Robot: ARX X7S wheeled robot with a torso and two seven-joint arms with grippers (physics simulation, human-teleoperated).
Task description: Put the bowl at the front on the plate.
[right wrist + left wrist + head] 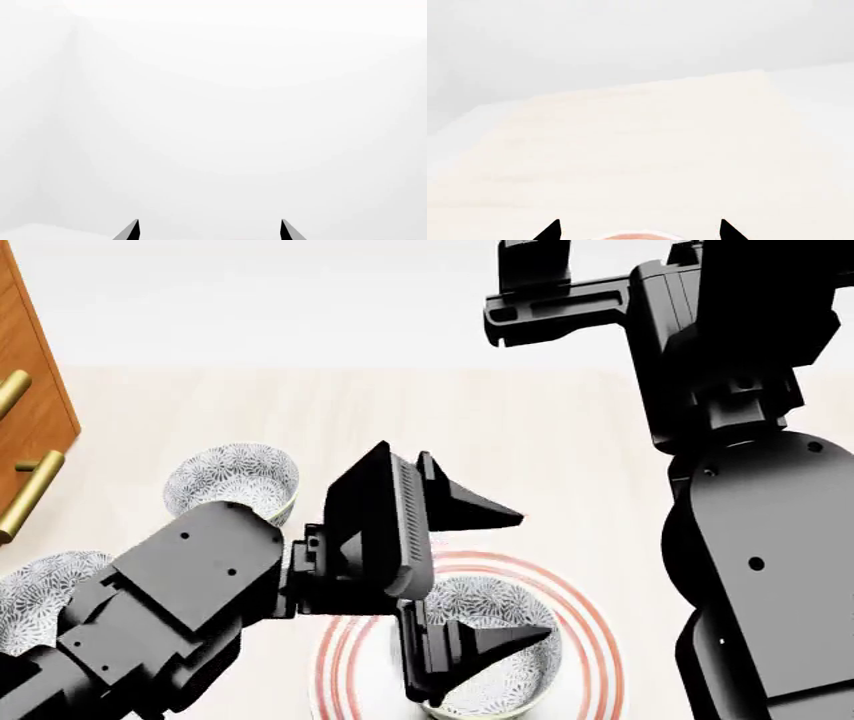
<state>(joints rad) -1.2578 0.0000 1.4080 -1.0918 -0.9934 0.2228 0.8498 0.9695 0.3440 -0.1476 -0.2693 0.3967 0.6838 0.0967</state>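
- Head view: the bowl (497, 650) is seen upright, mouth up, on the plate (591, 630); the left gripper (514, 575) is spread open above it
- Left wrist view: only the pale table (640, 150), parted fingertips (550, 231) and part of the plate's red rim are shown
- Right wrist view: the right gripper (209, 231) is shown open against blank white

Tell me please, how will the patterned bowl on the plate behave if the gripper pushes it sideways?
The bowl looks rigid and glazed, so it would probably slide on the plate, not bend. It is deep and narrow, so a high push might tip it. The left gripper stands open over it, one finger inside.
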